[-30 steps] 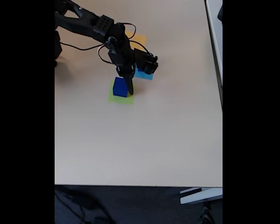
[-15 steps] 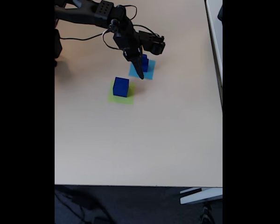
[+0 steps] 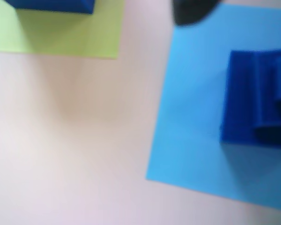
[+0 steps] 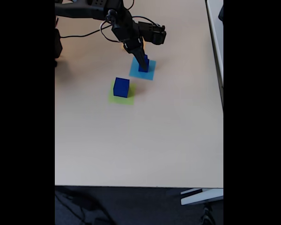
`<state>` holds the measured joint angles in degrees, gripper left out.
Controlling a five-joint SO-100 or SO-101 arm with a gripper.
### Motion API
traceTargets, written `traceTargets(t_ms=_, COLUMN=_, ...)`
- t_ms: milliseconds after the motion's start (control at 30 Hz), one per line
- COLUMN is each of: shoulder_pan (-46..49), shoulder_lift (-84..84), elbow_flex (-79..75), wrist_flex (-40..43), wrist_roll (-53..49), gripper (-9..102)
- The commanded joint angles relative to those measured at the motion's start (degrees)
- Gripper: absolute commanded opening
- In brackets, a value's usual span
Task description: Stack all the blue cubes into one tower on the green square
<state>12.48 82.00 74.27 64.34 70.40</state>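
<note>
Since the large cube (image 4: 121, 87) already sits on the green square (image 4: 113, 99), the piece in hand is the medium cube (image 3: 241, 105), which stands on the light-blue square (image 3: 196, 112) with the small cube (image 3: 277, 96) on top of it, at about 1 o'clock from the green square in the fixed view. My gripper (image 4: 144, 62) hangs over this pair; whether my fingers are parted or closed I cannot tell. I judge the cubes rigid, light and smooth-sided, best taken on two opposite vertical faces near mid-height. A cube has no long axis; in the wrist view its edges run nearly parallel to the paper's edges. The table (image 4: 145, 140) around them is pale.
</note>
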Motion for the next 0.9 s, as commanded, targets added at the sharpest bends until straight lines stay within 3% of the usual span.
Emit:
traceTargets(t_ms=0, shoulder_pan=-2.5, shoulder_lift=4.9, elbow_flex=-4.7, wrist_flex=0.3, wrist_roll=-1.6, gripper=32)
traceTargets(t_ms=433, shoulder_pan=-12.5, shoulder_lift=-7.6, elbow_flex=-22.4, wrist_flex=2.7, wrist_roll=6.2, gripper=37)
traceTargets(t_ms=867, shoulder_pan=-10.6, shoulder_lift=-11.5, elbow_flex=-23.6, wrist_flex=6.5, wrist_roll=9.5, gripper=35)
